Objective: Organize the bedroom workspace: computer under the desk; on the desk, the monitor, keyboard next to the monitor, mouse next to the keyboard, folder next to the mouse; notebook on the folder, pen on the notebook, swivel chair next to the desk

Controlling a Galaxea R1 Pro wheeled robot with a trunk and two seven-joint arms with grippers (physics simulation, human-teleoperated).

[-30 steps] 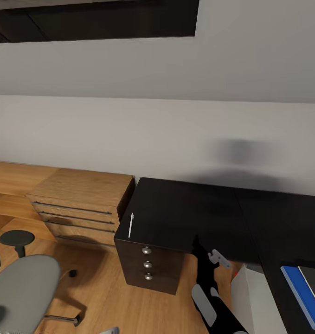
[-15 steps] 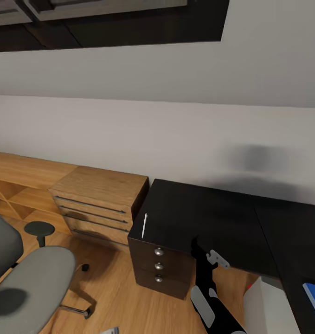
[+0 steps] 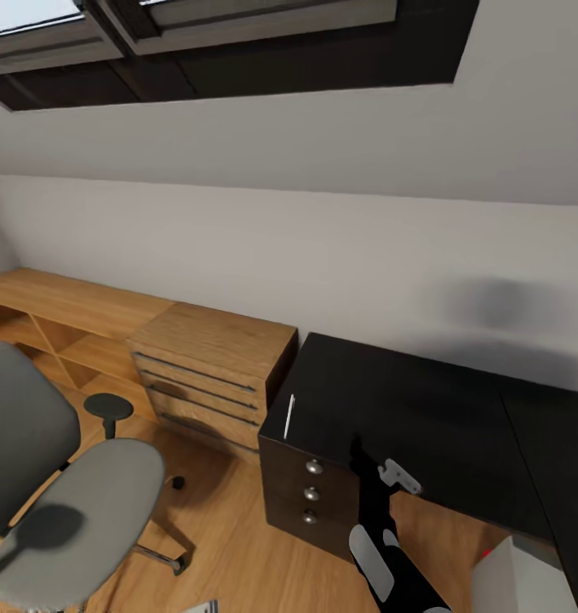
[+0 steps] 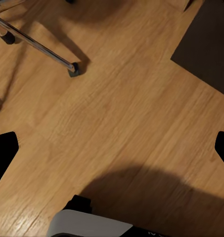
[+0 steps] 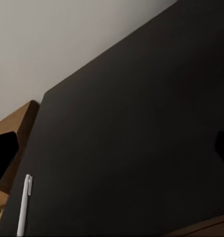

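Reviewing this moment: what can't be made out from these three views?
- Computer: head view, cut off by the lower edge; just a pale corner.
- Right gripper: right wrist view, just dark finger edges at the frame sides, apparently wide apart.
- Pen: its lower end runs off the edge.
- Swivel chair: its base is partly under the seat.

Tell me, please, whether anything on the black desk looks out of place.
The pen lies alone at the very edge of the desk, above the drawer unit, with no notebook or folder beneath it. Nothing looks spilled or damaged.
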